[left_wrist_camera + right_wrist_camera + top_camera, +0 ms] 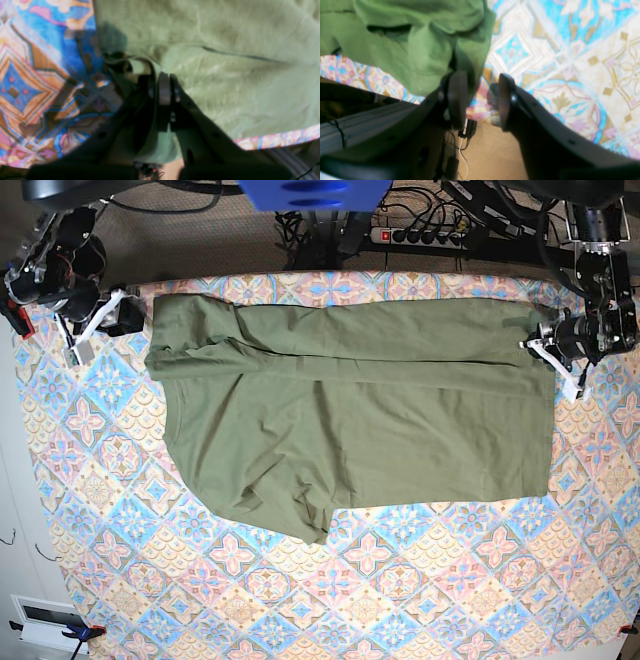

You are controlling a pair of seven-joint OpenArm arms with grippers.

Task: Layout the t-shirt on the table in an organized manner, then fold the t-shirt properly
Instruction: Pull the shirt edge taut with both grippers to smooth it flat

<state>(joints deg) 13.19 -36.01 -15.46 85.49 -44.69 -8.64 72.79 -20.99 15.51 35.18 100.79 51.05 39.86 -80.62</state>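
Item: t-shirt [350, 420], olive green, one piece, lying on the desk [420, 600] toward its far edge, spread wide from left to right. Condition: largely flattened; a long crease or folded band runs across the far part of the body, so the far strip appears turned over onto the rest, though whether this is a deliberate first fold cannot be told. One sleeve lies bunched at the near left, another lies rumpled at the far left corner. Left gripper [163, 86]: pads pressed together with a pinch of green cloth between them, at the shirt's right edge in the base view [548, 350]. Right gripper [478, 100]: jaws apart, nothing between them, shirt hem just beside one pad; in the base view it sits at the far left corner [100, 315], near the shirt but not holding it. Progress, as judged: layout mostly achieved, sleeves not yet tidied; folding at most begun. Remaining: smoothing the left side, tucking sleeves, the main folds.
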